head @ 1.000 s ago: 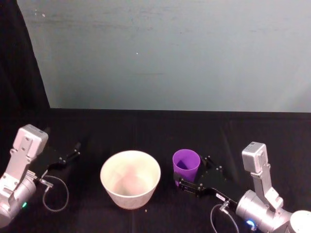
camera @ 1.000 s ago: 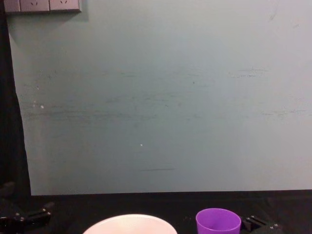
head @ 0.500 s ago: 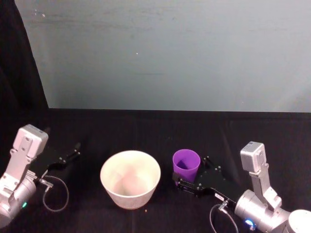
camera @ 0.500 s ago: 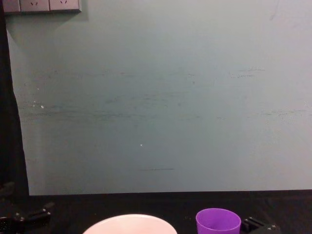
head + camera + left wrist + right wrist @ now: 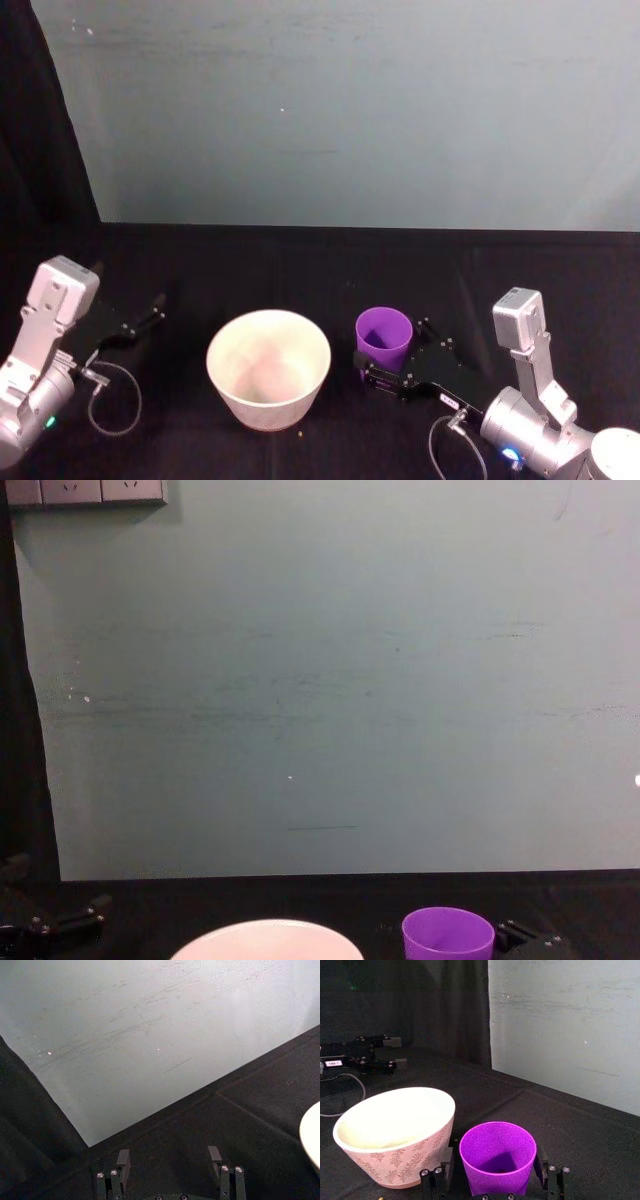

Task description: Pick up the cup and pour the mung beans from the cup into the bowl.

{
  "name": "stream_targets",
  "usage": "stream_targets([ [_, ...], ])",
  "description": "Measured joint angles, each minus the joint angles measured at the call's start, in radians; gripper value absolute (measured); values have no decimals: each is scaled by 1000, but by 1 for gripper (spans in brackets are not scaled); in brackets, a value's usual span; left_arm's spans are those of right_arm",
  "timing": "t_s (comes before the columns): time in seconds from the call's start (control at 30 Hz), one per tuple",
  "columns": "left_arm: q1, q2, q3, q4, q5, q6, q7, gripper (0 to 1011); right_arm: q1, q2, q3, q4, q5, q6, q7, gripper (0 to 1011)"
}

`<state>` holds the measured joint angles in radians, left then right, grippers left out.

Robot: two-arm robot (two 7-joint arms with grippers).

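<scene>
Straddling cup (image 5: 384, 338), right gripper (image 5: 392, 351) had jaws apart, one finger on each side of cup's lower wall; contact unclear. Cup stood upright on black table (image 5: 300, 270), just right of bowl (image 5: 268, 368), narrow gap between. Bare cloth ran behind both to table's back edge at pale wall (image 5: 350, 110); dark curtain (image 5: 40, 120) closed left side. Left gripper (image 5: 168, 1152) rested well left of bowl, fingers spread, empty. White tag (image 5: 332, 1063) on it: print unreadable. Bowl's outer wall showed leaf pattern.
</scene>
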<state>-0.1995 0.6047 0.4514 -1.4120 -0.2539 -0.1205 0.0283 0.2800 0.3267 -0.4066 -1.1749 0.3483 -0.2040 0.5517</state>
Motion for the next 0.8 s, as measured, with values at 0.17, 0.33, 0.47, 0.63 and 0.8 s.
stream_targets([
  [0.17, 0, 0, 0, 0, 0, 0, 0, 1003, 0, 0, 0, -1, 0, 0, 0, 1003],
  [0.33, 0, 0, 0, 0, 0, 0, 0, 1003, -1, 1, 0, -1, 0, 0, 0, 1003],
  [0.47, 0, 0, 0, 0, 0, 0, 0, 1003, -1, 1, 0, -1, 0, 0, 0, 980],
  [0.63, 0, 0, 0, 0, 0, 0, 0, 1003, -2, 2, 0, -2, 1, 0, 0, 853],
  [0.8, 0, 0, 0, 0, 0, 0, 0, 1003, -2, 2, 0, -2, 1, 0, 0, 789],
])
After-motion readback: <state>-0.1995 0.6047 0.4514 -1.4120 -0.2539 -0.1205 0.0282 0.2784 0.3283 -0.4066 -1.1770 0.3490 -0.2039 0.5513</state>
